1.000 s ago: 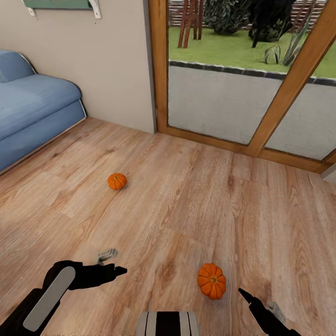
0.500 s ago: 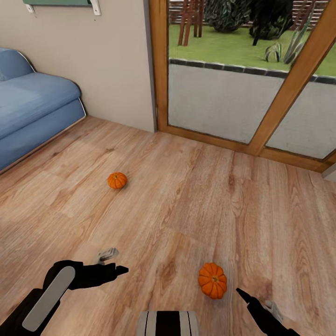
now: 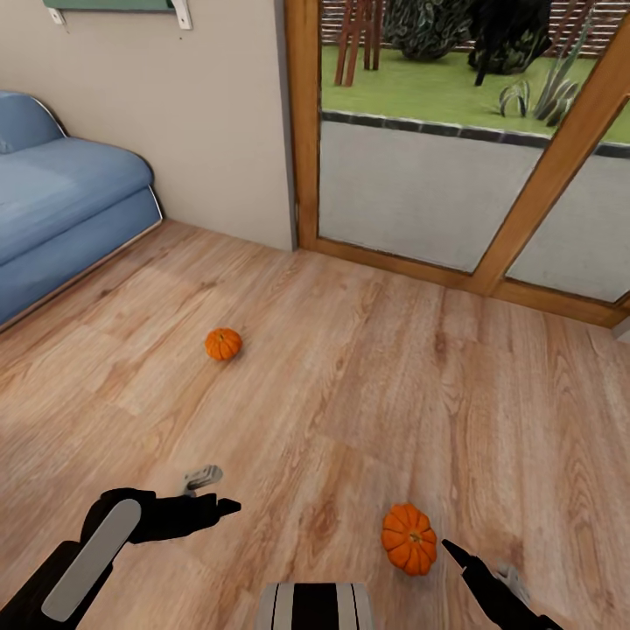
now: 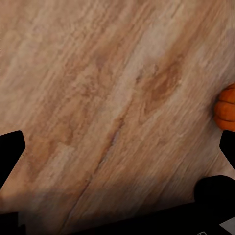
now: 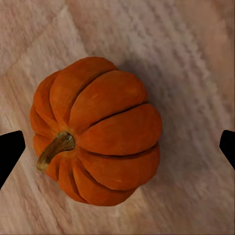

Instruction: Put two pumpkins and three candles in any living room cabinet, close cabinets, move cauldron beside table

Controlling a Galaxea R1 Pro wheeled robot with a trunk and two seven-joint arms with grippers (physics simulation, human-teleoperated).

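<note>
Lower right of the head frame: near pumpkin (image 3: 409, 539) sits on the wood floor (image 3: 350, 385), just beside my right gripper (image 3: 472, 564); not touching, as far as I can tell.
Centre left of the head frame: second pumpkin (image 3: 223, 344), alone on the floor, well apart from both arms.
Right gripper state: spread wide; in the right wrist view the two dark fingertips (image 5: 11, 152) sit at opposite edges with the pumpkin (image 5: 95, 129) between them, stem pointing off to one side.
Left gripper: (image 3: 206, 499) low over bare floor, holding nothing; fingers parted, judging by the left wrist view.
Upper left of the head frame: blue sofa (image 3: 61, 210); upper right, glass door (image 3: 455, 157) to the garden.
Risk 1: round ribbed body may roll if one finger meets it first; I judge a lopsided approach the likely cause.
Risk 2: closing too high on the curved top could squeeze it out downward.
Risk 3: descending too far, fingertips strike the floor.
Note: I see no cabinet, candles or cauldron from this position.
</note>
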